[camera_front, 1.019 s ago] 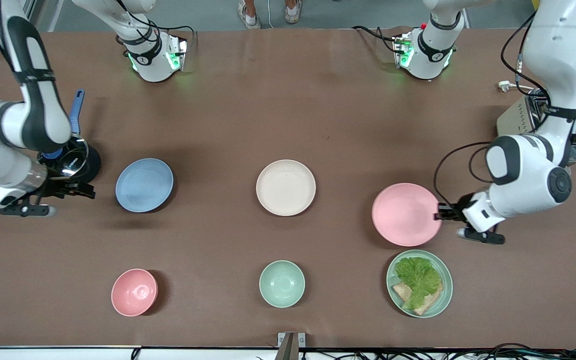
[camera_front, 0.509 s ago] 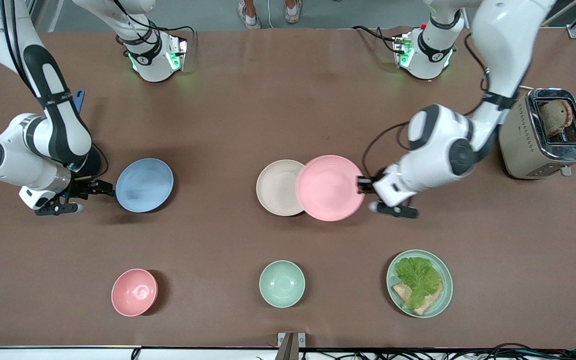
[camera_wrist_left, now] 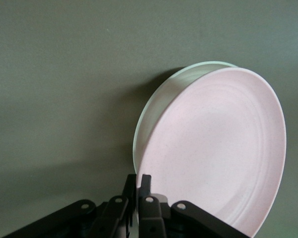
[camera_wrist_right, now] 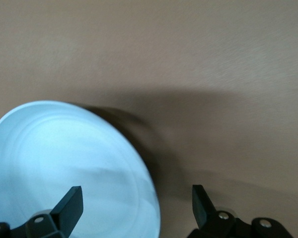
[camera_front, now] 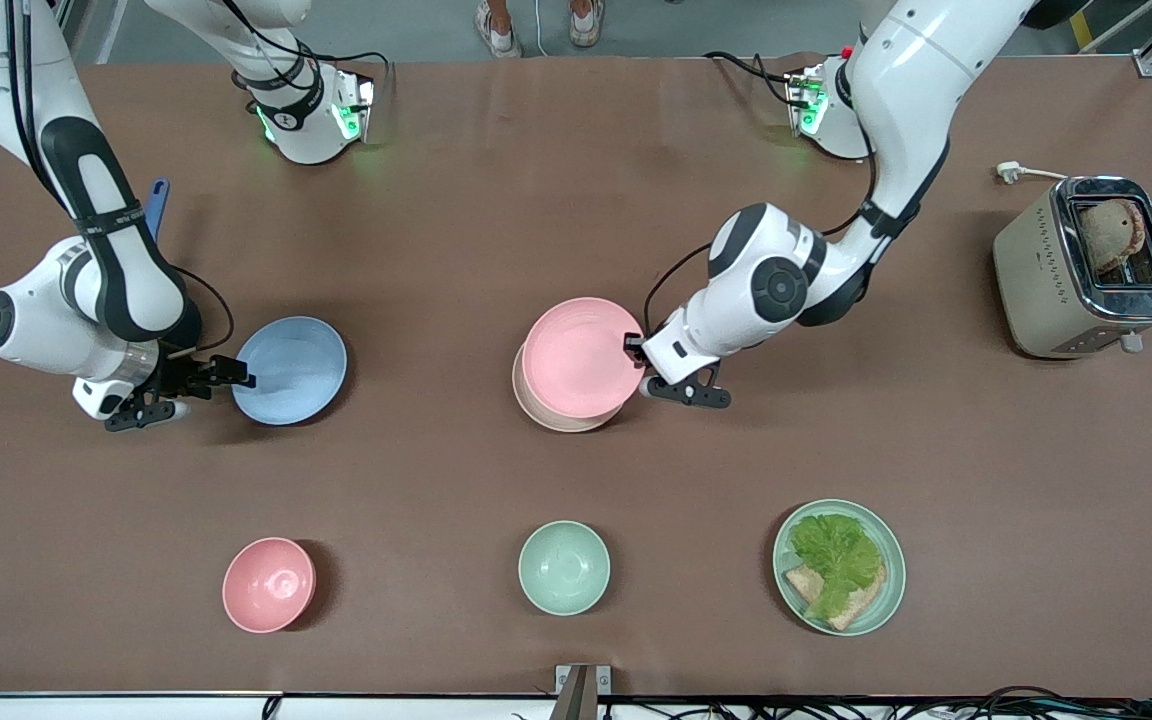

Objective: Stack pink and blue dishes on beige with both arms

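Now pink plate (camera_front: 579, 358) over beige plate (camera_front: 548, 415), no longer beside it

Left claw (camera_front: 633, 349) clamped shut — right claw (camera_front: 236, 378) spread wide.

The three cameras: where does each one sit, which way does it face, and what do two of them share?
Front view: high across the table, facing both arm bases; shows both arms, the blue plate and the toaster.
Left wrist view: on the left arm, facing the left pincer shut on the pink plate above the beige plate.
Right wrist view: on the right arm; right pincer open at the blue plate.
Front and left wrist views share the pink plate.
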You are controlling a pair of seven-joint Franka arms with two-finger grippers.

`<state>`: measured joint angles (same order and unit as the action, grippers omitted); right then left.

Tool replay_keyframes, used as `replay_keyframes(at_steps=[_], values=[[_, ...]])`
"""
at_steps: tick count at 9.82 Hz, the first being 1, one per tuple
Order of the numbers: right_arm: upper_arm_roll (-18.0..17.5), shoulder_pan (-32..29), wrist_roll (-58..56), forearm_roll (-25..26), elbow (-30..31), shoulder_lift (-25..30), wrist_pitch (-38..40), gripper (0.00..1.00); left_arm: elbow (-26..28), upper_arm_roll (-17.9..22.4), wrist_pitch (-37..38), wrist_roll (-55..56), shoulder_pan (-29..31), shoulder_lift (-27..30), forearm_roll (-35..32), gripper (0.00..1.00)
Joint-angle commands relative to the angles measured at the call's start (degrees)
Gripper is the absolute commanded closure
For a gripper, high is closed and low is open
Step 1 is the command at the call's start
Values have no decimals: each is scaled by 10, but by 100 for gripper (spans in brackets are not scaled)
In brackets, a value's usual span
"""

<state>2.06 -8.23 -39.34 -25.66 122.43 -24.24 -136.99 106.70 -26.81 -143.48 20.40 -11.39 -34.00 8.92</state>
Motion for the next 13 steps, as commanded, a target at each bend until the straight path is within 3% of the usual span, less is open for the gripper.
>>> replay_keyframes(at_steps=[1, 2, 3, 4, 5, 6, 7, 8, 10, 13], values=[[-7, -19, -77, -60, 9, -10, 1, 8, -3, 5, -16, 19, -14, -33, -22, 98], [-7, -19, -79, -61, 11, -11, 3, 15, -7, 5, -17, 24, -18, -41, -23, 97], [-7, -20, -88, -61, 11, -10, 18, 28, -11, 5, -24, 30, -23, -50, -23, 95], [-7, -23, -93, -61, 9, -10, 25, 44, -15, 6, -28, 36, -27, -53, -23, 82], [-7, -24, -94, -61, 9, -10, 26, 59, -24, 7, -25, 36, -26, -54, -24, 47], [-7, -24, -93, -61, 9, -10, 27, 75, -28, 8, -22, 35, -19, -45, -25, 0], [-7, -31, -90, -62, 6, -10, 31, 96, -34, 9, -21, 35, -6, -24, -34, 0], [-7, -35, -87, -62, -5, -10, 52, 100, -41, 11, 0, 34, 27, 7, -58, 0], [-4, -47, -52, -62, -54, -6, 141, 100, -116, 10, 145, 30, 92, 46, -126, 0], [-5, -38, 94, -58, -154, 11, 294, 100, -255, 9, 346, 25, 145, 87, -205, 0]])
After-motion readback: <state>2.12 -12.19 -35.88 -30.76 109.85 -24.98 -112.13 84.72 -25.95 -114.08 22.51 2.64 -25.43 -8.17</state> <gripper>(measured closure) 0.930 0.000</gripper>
